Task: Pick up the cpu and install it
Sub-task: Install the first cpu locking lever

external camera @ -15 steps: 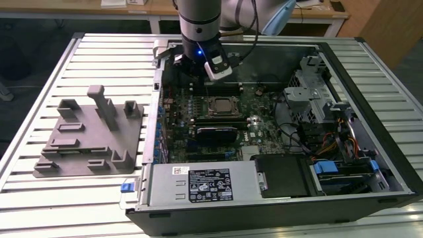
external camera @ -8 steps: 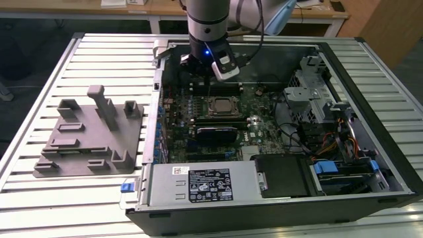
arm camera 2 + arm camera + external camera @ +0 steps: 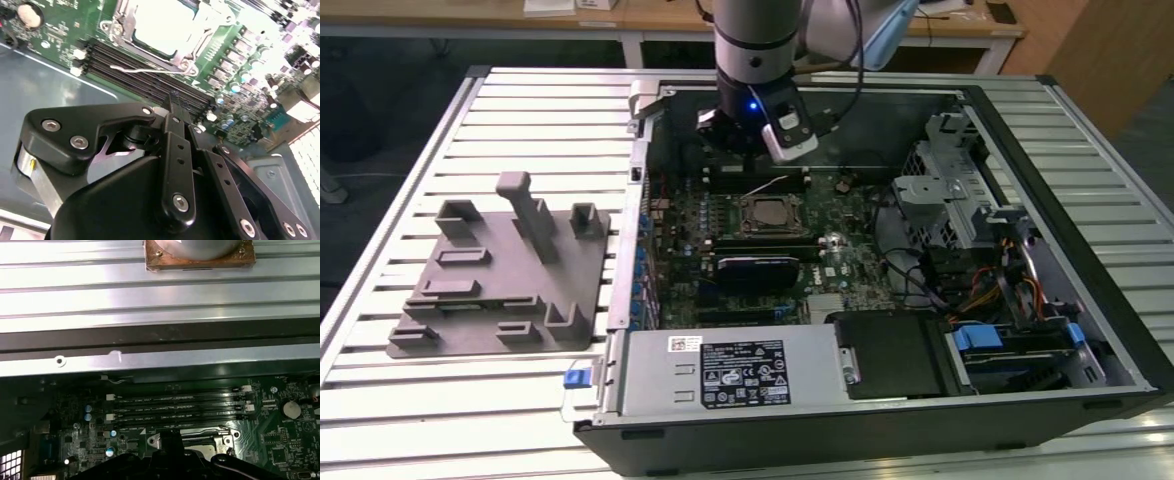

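The cpu (image 3: 765,213) lies flat in the metal-framed motherboard socket (image 3: 790,228) inside the open computer case. Its silvery-white top (image 3: 160,22) is bright in the second wrist view, with a thin wire lever (image 3: 145,70) lying beside the socket frame. My gripper (image 3: 736,158) hangs above the board just behind the socket, towards the case's far wall. Its black fingers (image 3: 173,102) come together at the tips with nothing between them. In the first wrist view my gripper (image 3: 170,439) sits in front of the socket, hiding part of it.
The grey fixture (image 3: 500,270) with upright posts stands on the slatted table (image 3: 400,400) at the exterior view's left. The case walls (image 3: 635,150) ring the board. Memory slots (image 3: 175,407) lie beside the socket. A power supply (image 3: 720,370) and drive bays with cables (image 3: 987,250) fill the near and right sides.
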`<state>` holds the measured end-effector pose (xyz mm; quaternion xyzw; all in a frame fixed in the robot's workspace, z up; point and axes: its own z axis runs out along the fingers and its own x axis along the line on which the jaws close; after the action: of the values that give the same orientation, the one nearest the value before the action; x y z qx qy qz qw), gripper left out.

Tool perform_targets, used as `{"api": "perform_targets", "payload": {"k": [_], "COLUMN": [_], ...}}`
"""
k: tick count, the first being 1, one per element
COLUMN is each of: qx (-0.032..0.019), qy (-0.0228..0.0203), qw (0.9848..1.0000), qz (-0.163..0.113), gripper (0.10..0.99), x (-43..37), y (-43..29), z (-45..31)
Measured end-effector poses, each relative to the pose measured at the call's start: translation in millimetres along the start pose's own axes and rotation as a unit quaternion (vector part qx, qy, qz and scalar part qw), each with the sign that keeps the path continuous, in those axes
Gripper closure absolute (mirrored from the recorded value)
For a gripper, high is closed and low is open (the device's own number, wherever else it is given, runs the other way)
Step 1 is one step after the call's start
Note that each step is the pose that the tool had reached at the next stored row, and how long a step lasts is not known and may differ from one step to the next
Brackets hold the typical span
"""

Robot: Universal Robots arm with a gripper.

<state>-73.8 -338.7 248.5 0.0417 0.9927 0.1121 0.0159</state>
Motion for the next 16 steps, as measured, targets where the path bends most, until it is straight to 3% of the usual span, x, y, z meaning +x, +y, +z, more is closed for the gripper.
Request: {"api": "perform_targets", "payload": {"k": [8,16], "qx": [0.0000,0.0003], "qy": [0.0001,0.0001], "qw": [1.0000,1.0000], "qz": [0.000,0.000], "gripper": [0.980,0.980], "x": [-15.8,-16.5], "y": [1.2,1.0], "z": [0.7,2.1]}}
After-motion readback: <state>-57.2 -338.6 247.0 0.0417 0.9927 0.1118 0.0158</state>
